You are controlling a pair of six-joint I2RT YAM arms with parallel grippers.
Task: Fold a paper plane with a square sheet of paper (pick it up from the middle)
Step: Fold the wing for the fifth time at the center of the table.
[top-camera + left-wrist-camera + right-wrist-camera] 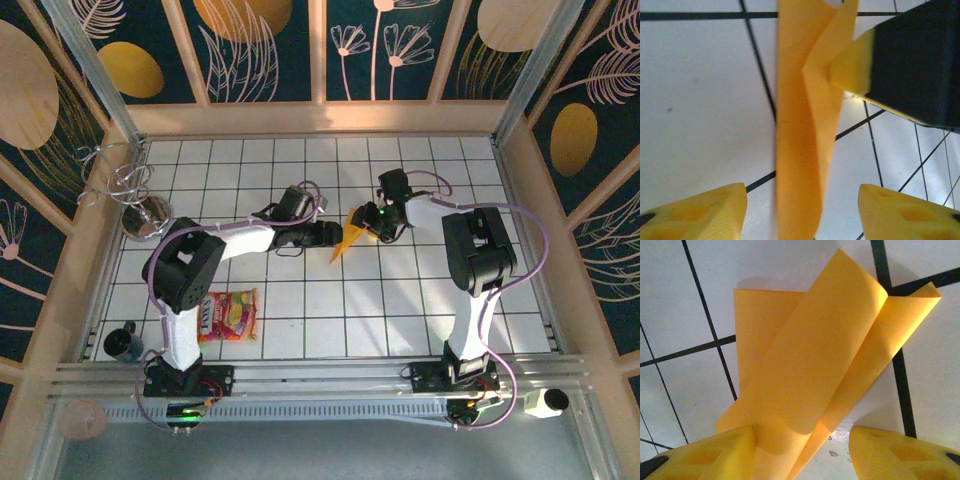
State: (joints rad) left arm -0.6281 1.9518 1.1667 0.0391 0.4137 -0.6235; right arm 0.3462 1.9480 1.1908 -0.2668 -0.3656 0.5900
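1. The square sheet of paper (349, 238), folded into a narrow pointed shape, lies near the middle of the white tiled table (400, 310). It is set between the two grippers, with its tip directed near and left.
2. The left gripper (333, 236) is placed just left of the paper. In the left wrist view its jaws are spread wide. The folded strip runs between the two yellow fingers (700, 212), and bare tile is seen on either side of it.
3. The right gripper (378, 222) is placed at the far-right end of the paper. In the right wrist view its jaws are also held wide apart. The paper's lower part rests against the finger at the picture's left (705, 455), and the other finger is kept apart from it.
4. In the left wrist view, a yellow pad (852, 70) on a black finger of the right gripper is seen touching the edge of a raised flap.
5. The layers are not pressed flat: a rounded, curled fold is seen in the right wrist view.
6. A red-and-yellow snack packet (230, 315) lies near left, beside the left arm. A metal stand with wire loops (140, 205) is set far left.
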